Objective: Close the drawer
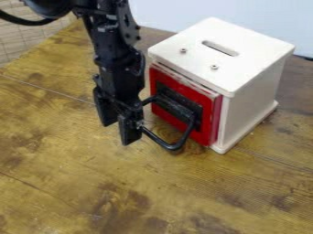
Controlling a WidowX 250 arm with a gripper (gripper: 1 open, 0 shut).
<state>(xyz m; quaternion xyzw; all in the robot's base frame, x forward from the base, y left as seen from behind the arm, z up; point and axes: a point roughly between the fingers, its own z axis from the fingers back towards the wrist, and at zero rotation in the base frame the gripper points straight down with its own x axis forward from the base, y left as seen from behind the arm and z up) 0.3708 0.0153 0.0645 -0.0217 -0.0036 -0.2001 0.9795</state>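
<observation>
"One red drawer front [206, 123], is that right?"

"Yes, one, set in the side of a small pale wooden box [251, 91] that stands on the wood-grain tabletop [73, 174]. A black looped bar handle [171, 146] sticks out from the front, over the tabletop."

"And the gripper [123, 135]?"

"Black, pointing down, just beside the handle on the side facing away from the box. It hangs from the black robot arm [110, 37], which enters at the upper left of the view. The gripper overlaps one end of the loop from here; whether they touch, I cannot tell."

"Are its fingers apart or together?"

"I cannot tell. Two dark tips show at the bottom, but they blend into each other and I can't make out a clear gap."

"Is the drawer shut?"

"The red front sits close against the box. Whether it is fully flush, I can't say from this angle."

"Any brand, label or writing to read?"

"None that I can read, on the box, the red front or the arm. The box top has a long slot [221, 47] and two small round metal fittings, one near the back left edge and one nearer the front."

"What is behind it all?"

"A pale wall [244, 14], with a black cable [27, 20] curving in at the upper left."
</observation>
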